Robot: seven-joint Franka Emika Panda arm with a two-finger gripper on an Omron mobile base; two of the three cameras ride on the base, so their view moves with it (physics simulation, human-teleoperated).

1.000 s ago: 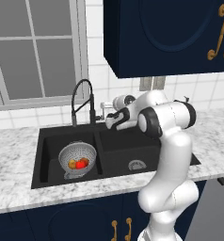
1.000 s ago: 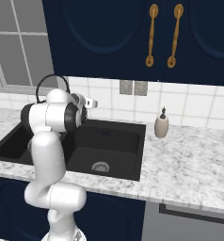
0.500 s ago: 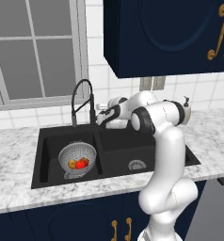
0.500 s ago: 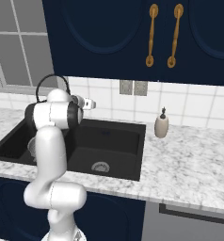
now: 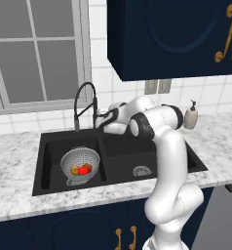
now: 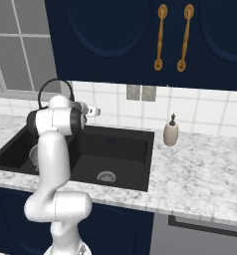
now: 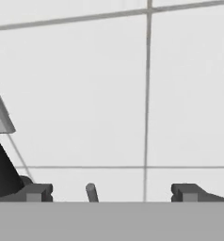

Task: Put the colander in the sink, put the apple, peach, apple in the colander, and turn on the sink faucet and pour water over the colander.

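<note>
White wall tiles (image 7: 85,94) stand behind the sink faucet (image 5: 85,105) — the end effector (image 5: 99,122), fingers spread wide, sits beside its lever (image 7: 91,192); the colander (image 5: 79,166) with fruit rests in the sink's (image 5: 49,146) left basin

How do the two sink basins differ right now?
The left basin holds the colander with fruit in it; the right basin holds nothing loose. The left basin's drain is hidden under the colander; the right basin's steel drain shows. Both are matte black, and no water is running.
</note>
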